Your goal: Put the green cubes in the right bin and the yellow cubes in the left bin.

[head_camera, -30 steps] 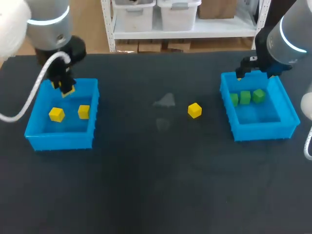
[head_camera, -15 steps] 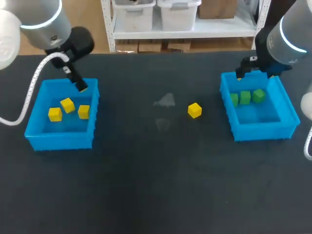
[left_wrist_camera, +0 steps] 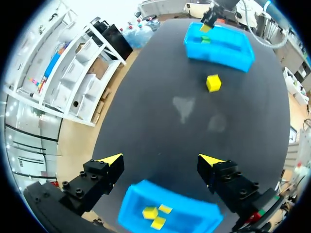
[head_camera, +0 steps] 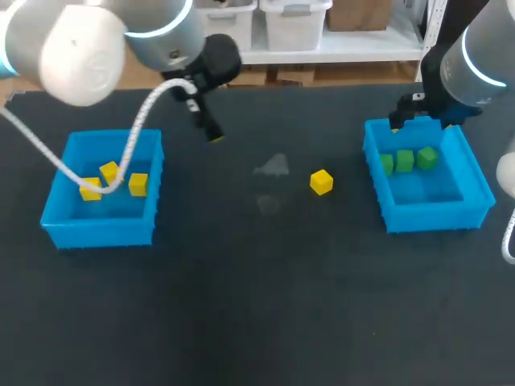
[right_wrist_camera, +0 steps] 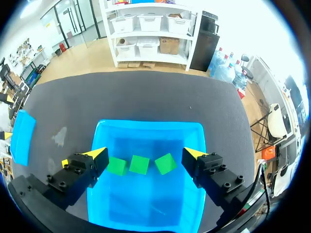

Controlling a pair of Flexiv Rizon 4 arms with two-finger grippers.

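Three yellow cubes (head_camera: 110,172) lie in the blue left bin (head_camera: 100,229); a fourth yellow cube (head_camera: 321,182) sits loose on the black table, right of the middle. My left gripper (head_camera: 212,135) hangs open and empty above the table, to the right of the left bin. In its wrist view the left gripper (left_wrist_camera: 160,160) has the left bin (left_wrist_camera: 194,221) beneath it and the loose yellow cube (left_wrist_camera: 213,82) far ahead. Three green cubes (right_wrist_camera: 140,164) lie in a row in the right bin (right_wrist_camera: 150,127). My right gripper (right_wrist_camera: 144,153) is open above them, holding nothing.
The right bin (head_camera: 434,215) stands near the table's right edge and the left bin near its left edge. Two pale smudges (head_camera: 273,167) mark the tabletop between the bins. My left arm's white cable (head_camera: 137,141) loops over the left bin.
My left gripper opened and dropped a yellow cube into the left bin, then swung up and to the right, away from the bin. The right arm has kept still.
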